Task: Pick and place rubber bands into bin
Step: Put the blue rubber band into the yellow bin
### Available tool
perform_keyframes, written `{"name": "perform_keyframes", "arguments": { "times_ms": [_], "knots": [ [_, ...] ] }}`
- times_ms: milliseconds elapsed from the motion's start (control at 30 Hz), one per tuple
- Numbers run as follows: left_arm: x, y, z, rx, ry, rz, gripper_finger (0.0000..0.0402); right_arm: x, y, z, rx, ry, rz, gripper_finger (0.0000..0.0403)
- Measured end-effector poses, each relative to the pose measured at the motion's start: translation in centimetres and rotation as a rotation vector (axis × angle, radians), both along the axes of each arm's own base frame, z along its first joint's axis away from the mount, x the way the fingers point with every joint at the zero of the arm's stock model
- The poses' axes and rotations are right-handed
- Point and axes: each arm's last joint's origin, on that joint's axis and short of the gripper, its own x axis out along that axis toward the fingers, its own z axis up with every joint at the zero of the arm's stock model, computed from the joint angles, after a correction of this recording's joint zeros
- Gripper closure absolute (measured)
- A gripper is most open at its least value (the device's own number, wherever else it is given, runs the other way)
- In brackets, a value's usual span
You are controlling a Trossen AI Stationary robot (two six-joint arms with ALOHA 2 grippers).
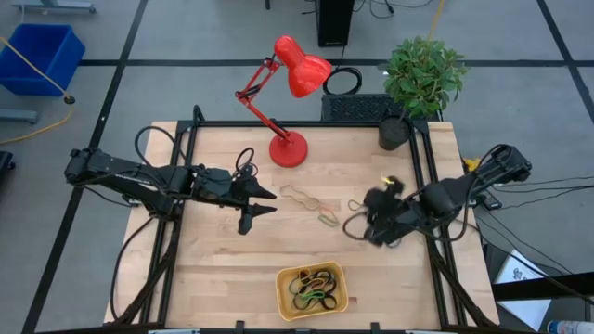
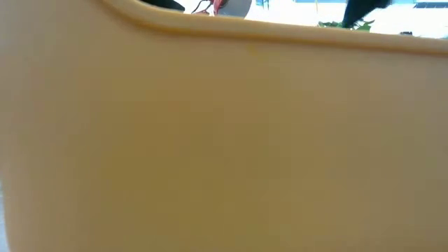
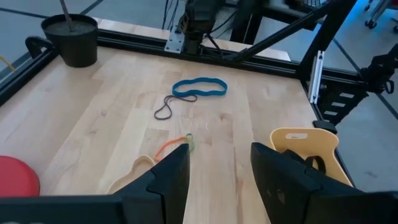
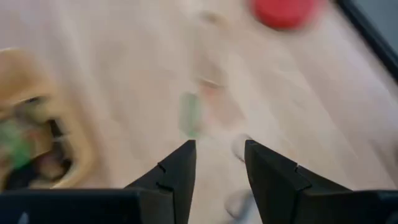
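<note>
**Near the table's middle: loose bands between two open grippers**

Across the middle of the table (image 1: 213, 269), several rubber bands (image 1: 299, 196) lie loose: a tan loop, an orange-and-green one (image 3: 175, 145), a blue one (image 3: 199, 88) and a thin dark one (image 3: 164, 109). The bin (image 1: 313, 290) sits at the near edge, already holding a tangle of bands. The left gripper (image 1: 263, 203) hangs just beside the tan loop, fingers (image 3: 168, 180) parted and empty. The right gripper (image 1: 373, 225) is blurred by motion; in its wrist view the fingers (image 4: 177, 171) are seen apart with nothing clearly between them.

A flat band could be missed by the fingers, or two overlapping loops lifted together. With the right arm moving and the left one still, a collision is judged possible. The red lamp (image 1: 290, 148) base and plant pot (image 1: 393, 133) crowd the far side; open wood remains toward the bin. A stretched band could snap off the table.
</note>
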Motion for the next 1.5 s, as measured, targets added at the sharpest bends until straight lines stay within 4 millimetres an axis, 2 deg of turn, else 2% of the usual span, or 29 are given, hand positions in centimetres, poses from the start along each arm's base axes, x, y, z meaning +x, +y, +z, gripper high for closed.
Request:
{"name": "perform_keyframes", "arguments": {
  "times_ms": [100, 233, 333, 533, 700, 900, 1300, 1500],
  "knots": [
    [0.0, 0.0, 0.0, 0.000, 0.000, 0.000, 0.0224, -1.0, -1.1, -0.4, 0.002, 0.040, -0.216, 0.0278],
    [0.0, 0.0, 0.0, 0.003, 0.000, -0.001, 0.0224, -1.3, -2.2, -2.2, 0.013, 0.074, -0.387, 0.0282],
    [0.0, 0.0, 0.0, 0.013, -0.001, -0.006, 0.0224, -1.5, -3.0, -4.2, 0.044, 0.129, -0.499, 0.0284],
    [0.0, 0.0, 0.0, 0.016, -0.001, -0.008, 0.0224, -2.7, -5.0, -9.6, 0.105, 0.315, -0.675, 0.0285],
    [0.0, 0.0, 0.0, 0.013, 0.000, -0.006, 0.0224, -3.5, -5.6, -13.3, 0.177, 0.400, -0.696, 0.0286],
    [0.0, -0.1, 0.0, -0.008, 0.002, -0.021, 0.0224, -3.9, -5.9, -16.4, 0.286, 0.418, -0.650, 0.0285],
    [0.0, -0.1, 0.0, -0.011, 0.003, -0.026, 0.0224, -4.9, -6.1, -18.7, 0.305, 0.419, -0.653, 0.0305],
    [0.0, -0.1, 0.0, -0.011, 0.003, -0.025, 0.0224, -5.3, -6.0, -20.0, 0.376, 0.419, -0.620, 0.0334]
  ]
}}
